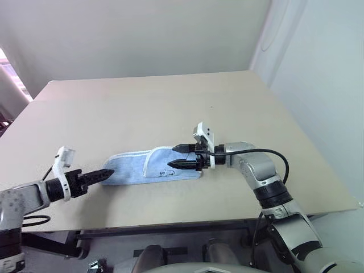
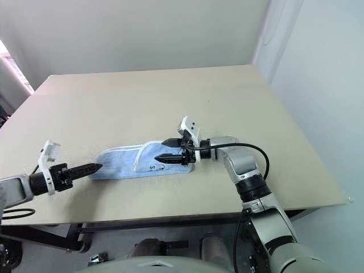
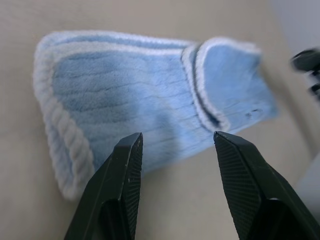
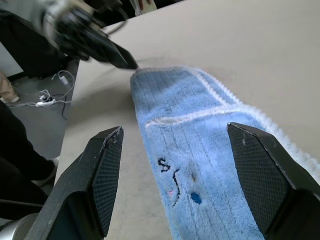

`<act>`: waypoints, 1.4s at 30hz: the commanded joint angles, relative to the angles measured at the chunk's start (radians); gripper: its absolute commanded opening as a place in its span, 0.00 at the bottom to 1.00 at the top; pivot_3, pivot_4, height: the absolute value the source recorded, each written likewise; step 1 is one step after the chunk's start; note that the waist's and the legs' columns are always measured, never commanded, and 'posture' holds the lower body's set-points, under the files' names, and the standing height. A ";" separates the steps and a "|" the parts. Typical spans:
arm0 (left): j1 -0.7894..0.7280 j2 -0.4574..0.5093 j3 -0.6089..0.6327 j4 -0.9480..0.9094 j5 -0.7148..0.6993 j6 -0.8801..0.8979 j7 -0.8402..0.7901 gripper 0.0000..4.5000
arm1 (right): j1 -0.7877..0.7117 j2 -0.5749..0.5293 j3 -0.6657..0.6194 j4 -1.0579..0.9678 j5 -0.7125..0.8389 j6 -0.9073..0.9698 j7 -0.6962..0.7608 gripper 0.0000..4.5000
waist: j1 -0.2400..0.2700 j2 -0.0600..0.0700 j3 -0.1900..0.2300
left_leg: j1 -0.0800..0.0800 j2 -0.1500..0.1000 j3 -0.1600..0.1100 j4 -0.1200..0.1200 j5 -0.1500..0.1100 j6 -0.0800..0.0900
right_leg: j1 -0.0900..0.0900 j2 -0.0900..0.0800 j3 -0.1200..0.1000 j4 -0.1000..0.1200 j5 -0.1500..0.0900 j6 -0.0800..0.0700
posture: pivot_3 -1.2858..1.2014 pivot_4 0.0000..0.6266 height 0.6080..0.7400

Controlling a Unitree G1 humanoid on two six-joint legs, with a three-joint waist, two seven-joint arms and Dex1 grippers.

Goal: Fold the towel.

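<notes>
The towel (image 1: 149, 166), light blue with white edging, lies folded into a narrow strip near the table's front edge. One end is lapped over the middle (image 3: 220, 75), and small dark ink marks (image 4: 175, 184) sit near the right end. My left gripper (image 1: 105, 173) is just off the strip's left end, pointing at it. In the left wrist view its fingers (image 3: 127, 165) stand apart with nothing between them. My right gripper (image 1: 179, 156) hovers over the strip's right end, open, one finger above the other, holding nothing.
The beige table (image 1: 142, 102) stretches bare behind the towel. Its front edge (image 1: 170, 224) runs close below the towel. A white wall (image 1: 318, 85) stands past the right edge. Cables (image 4: 47, 95) lie on the floor beyond the table's left side.
</notes>
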 commanded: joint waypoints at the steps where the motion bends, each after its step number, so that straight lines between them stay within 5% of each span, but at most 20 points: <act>1: 0.015 -0.038 0.082 -0.078 -0.109 0.125 0.054 0.53 | -0.017 0.013 0.000 -0.004 0.012 -0.013 -0.006 0.77 | -0.001 0.000 0.000 | 0.000 0.000 0.000 0.000 0.000 0.000 | 0.000 0.000 0.000 0.000 0.000 0.000 | 0.52 0.00 0.93; 12: 0.044 -0.324 0.209 -0.135 -0.181 0.214 0.341 0.53 | -0.012 0.008 -0.003 0.030 -0.003 -0.048 -0.023 0.77 | 0.000 -0.003 0.000 | 0.001 0.000 0.000 0.000 0.001 -0.002 | 0.001 0.000 0.000 0.000 0.000 0.000 | 0.52 0.00 0.93; 42: 0.001 -0.404 0.433 0.049 -0.378 0.258 0.688 0.53 | -0.021 -0.003 0.008 0.064 -0.033 -0.082 -0.022 0.77 | -0.003 -0.003 0.000 | 0.001 0.000 0.001 -0.001 -0.001 -0.004 | 0.001 0.000 0.000 -0.002 0.000 0.000 | 0.52 0.00 0.93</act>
